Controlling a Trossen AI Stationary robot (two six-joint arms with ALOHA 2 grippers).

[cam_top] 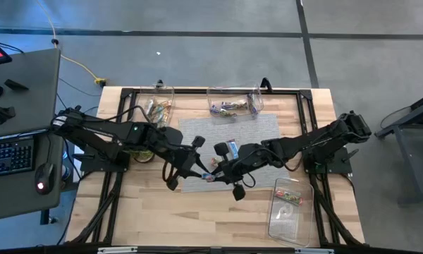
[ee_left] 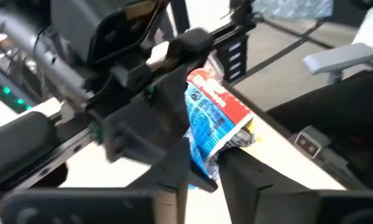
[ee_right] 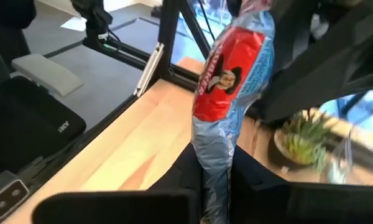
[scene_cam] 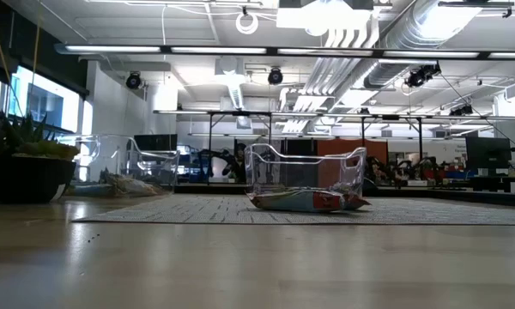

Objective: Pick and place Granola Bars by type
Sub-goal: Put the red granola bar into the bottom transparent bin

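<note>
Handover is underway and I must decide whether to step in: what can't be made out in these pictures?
- Whether the left gripper grips the blue-and-red bar: left wrist view, motion blur.
- The bar in the high view: mostly covered by the arms.
- Low view: neither arm shows, both above its top edge.
- Bar types in the clear bins: high view, too small.

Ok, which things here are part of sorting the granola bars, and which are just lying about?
Job: blue-and-red bar, pinched in the right gripper over the mat, left gripper beside it; loose bar on the mat; clear bins with sorted bars.
Lying about: potted plant; keyboard; mouse.
</note>
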